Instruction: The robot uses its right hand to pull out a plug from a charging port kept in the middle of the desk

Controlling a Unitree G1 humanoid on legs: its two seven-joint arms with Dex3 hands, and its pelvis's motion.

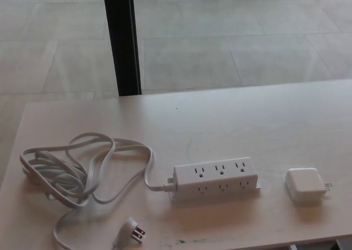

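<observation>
So on the light wood desk [236, 123] there's a white power strip [215, 178] sitting roughly in the middle toward the near edge, lying flat with two rows of three outlets facing up, and all six look free. Its flat white cord [82, 167] runs off the left end and piles into a loose tangle of loops on the left side of the desk, then trails down to the cord's own plug [132, 232], which lies near the front edge with its prongs pointing right.

The white charger plug [304, 185], a squarish adapter block, lies on the desk to the right of the strip, near it but clearly apart, with its two metal prongs sticking out to the right, away from the strip. So it's not seated in any outlet.

Neither robot hand shows up anywhere in the head view, left or right, so nothing can be said about how their fingers stand or what they hold.

Behind the desk there's a pale tiled floor [231, 35] and a black vertical post [121, 41] rising from just past the back edge.
</observation>
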